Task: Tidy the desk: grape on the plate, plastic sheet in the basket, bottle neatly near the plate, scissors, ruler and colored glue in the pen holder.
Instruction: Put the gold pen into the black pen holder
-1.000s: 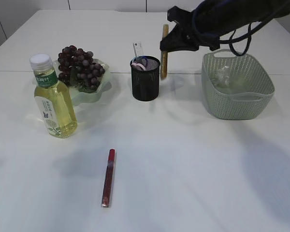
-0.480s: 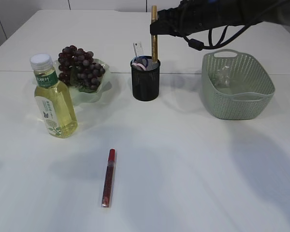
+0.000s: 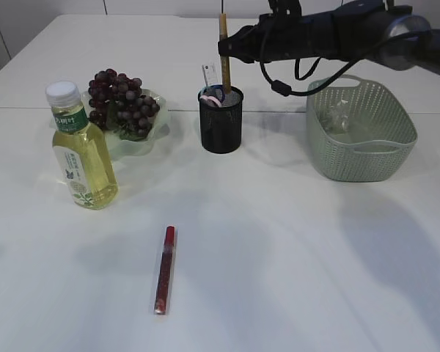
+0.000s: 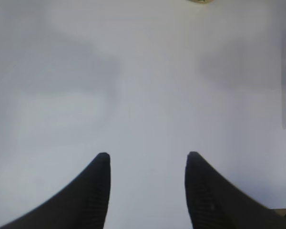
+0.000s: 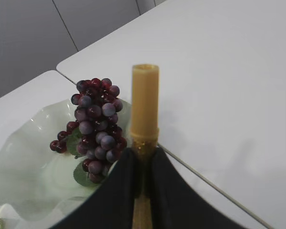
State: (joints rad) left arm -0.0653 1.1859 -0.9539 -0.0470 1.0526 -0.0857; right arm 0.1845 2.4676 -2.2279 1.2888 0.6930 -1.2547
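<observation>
The right gripper (image 3: 227,48) is clamped on a gold glue stick (image 3: 224,53), holding it upright over the black pen holder (image 3: 221,119) — its lower end at the holder's mouth. Left of the holder, grapes (image 3: 121,101) lie on the plate (image 3: 159,117), with the bottle (image 3: 78,150) just in front. A red glue stick (image 3: 164,269) lies on the worktop (image 3: 279,242), nearer the camera. The left gripper (image 4: 148,164) hangs about half open — its fingers (image 4: 97,174) empty.
</observation>
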